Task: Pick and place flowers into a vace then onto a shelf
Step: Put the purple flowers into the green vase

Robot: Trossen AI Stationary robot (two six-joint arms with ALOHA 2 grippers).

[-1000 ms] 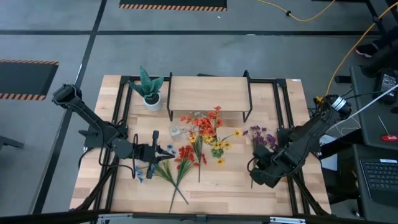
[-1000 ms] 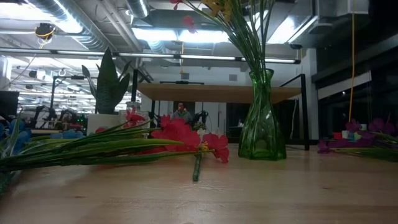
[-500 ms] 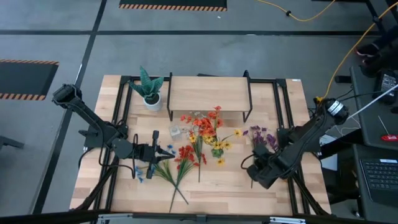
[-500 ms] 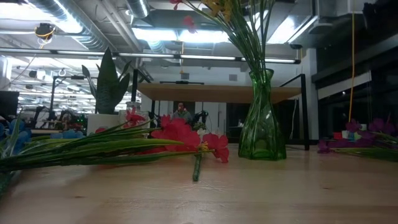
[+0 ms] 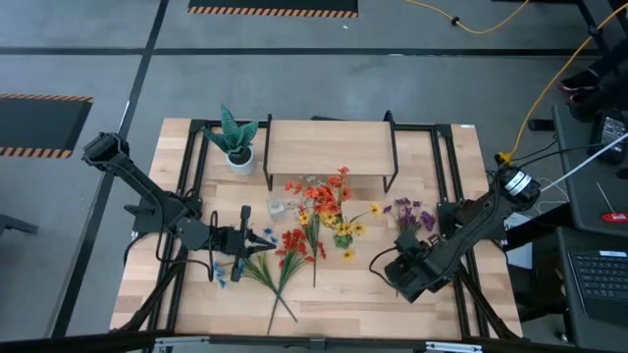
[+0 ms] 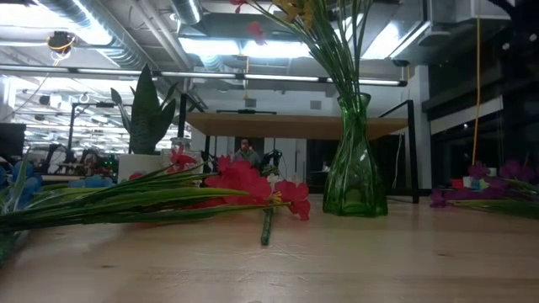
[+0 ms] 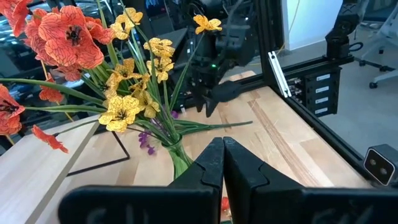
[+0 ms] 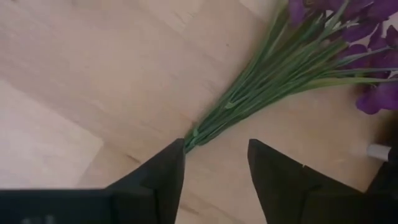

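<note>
A green glass vase (image 6: 354, 164) stands on the table in front of the shelf (image 5: 329, 147) and holds orange, red and yellow flowers (image 5: 324, 201). Loose red flowers (image 5: 294, 245) and blue ones (image 5: 224, 277) lie flat on the table beside my left gripper (image 5: 259, 238), which is shut with nothing seen between its fingers (image 7: 221, 163). A purple bunch (image 8: 292, 59) lies flat at the right. My right gripper (image 8: 214, 168) is open, low over the table. The bunch's stalk ends (image 8: 193, 140) lie just ahead of one finger (image 8: 171, 165).
A spiky green plant in a white pot (image 5: 236, 142) stands left of the shelf. A small clear object (image 5: 277, 207) lies by the vase. Black frame rails (image 5: 446, 176) run along both sides of the table. Bare tabletop (image 5: 343, 294) lies along the near edge.
My right gripper has moved toward the table's left edge, away from the right rail, and stays low by the stalk end of the purple bunch. The flowers and the vase have kept their places.
</note>
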